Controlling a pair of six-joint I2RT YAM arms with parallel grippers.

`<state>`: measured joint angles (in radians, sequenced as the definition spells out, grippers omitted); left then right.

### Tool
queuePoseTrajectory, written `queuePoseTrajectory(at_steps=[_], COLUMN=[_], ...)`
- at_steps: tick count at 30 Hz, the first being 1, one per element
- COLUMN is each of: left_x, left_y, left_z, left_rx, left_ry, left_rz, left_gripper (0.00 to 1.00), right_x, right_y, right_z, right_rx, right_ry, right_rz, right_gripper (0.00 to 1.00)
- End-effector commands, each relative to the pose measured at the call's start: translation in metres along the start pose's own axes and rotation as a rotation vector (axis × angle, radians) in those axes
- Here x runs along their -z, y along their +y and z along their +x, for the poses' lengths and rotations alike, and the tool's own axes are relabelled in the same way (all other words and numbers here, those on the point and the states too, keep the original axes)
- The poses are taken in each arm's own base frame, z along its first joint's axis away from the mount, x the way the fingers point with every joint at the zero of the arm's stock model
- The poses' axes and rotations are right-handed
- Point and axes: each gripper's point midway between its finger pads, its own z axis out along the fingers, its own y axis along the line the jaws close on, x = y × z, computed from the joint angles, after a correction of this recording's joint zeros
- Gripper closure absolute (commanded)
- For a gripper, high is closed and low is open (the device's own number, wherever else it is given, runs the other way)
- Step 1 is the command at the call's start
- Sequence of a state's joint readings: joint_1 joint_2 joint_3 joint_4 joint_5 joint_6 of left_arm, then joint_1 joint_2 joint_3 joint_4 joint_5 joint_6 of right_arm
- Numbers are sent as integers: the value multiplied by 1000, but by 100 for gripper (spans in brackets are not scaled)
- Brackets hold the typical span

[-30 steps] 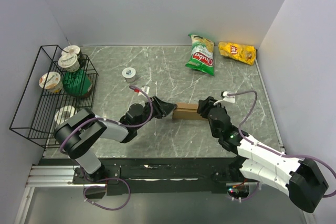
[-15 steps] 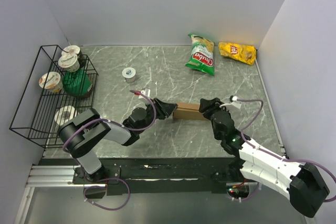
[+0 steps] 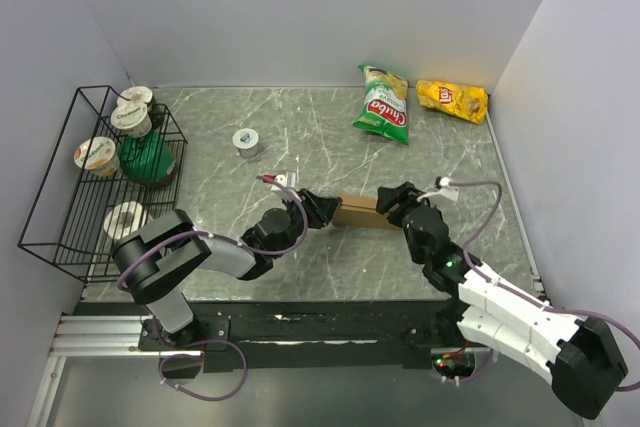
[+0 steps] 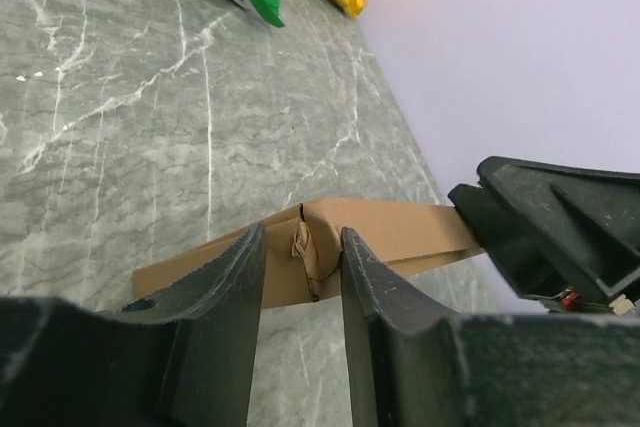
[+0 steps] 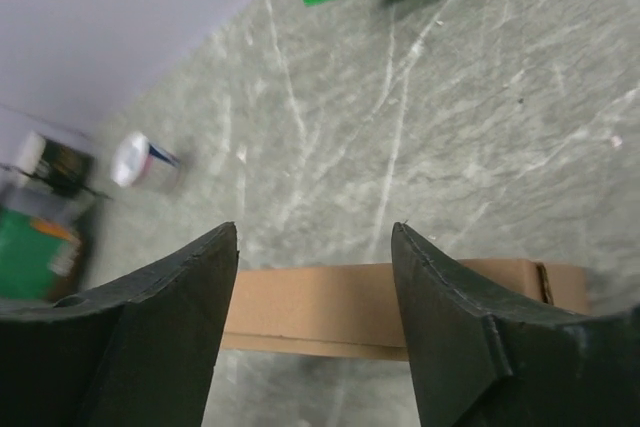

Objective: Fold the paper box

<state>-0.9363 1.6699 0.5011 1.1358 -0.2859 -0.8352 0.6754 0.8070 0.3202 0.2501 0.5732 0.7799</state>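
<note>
The paper box (image 3: pixel 357 211) is held up above the grey marbled tabletop (image 3: pixel 300 147), towards its near middle, a plain brown strip running left to right between the two arms. The left tool (image 3: pixel 318 209) is closed on the box's left end: the left wrist view shows its two fingers (image 4: pixel 235 287) pressed against either side of a folded cardboard corner. The right tool (image 3: pixel 392 203) sits at the box's right end with its jaws standing wide and gripping nothing; in the right wrist view the box runs across behind both fingers, and whether they touch it cannot be told. A black wire basket (image 3: pixel 47 172) stands at the left edge of the tabletop and holds four lidded cups (image 3: pixel 97 154), two close together at its far end, one midway and one at the near end, with a dark green object (image 3: pixel 147 157) between them. A small white roll (image 3: pixel 246 141) rests on the tabletop to the right of the basket. At the far right lie a green snack bag (image 3: pixel 383 107) and, just beside it, a yellow snack bag (image 3: pixel 453 99), both well apart from the box.
</note>
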Motion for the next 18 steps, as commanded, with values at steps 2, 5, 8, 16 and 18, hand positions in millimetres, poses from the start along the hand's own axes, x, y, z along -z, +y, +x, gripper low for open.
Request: queuePoseTrajectory(at_steps=[2,5,8,16,18], left_x=[52,47,44,42,40], left_y=[103,99,96,99,96], left_z=[90,88,88,86,85], left_rx=[-291,-312,-341,-375,-378], left_ry=[405,410,422,447,443], left_rz=[-332,-340,-357,-404,-403], left_gripper=[99,99,99,99,99], right_x=[14,14,15,33,36], right_y=[-41,-25,-20,-43,-51], right_z=[33,17,3,-31,-32], right_rx=[403,452,448,367,330], right_ry=[265,272,275,280,286], right_rz=[132,85,72,93,99], right_gripper=[26,24,20,17,17])
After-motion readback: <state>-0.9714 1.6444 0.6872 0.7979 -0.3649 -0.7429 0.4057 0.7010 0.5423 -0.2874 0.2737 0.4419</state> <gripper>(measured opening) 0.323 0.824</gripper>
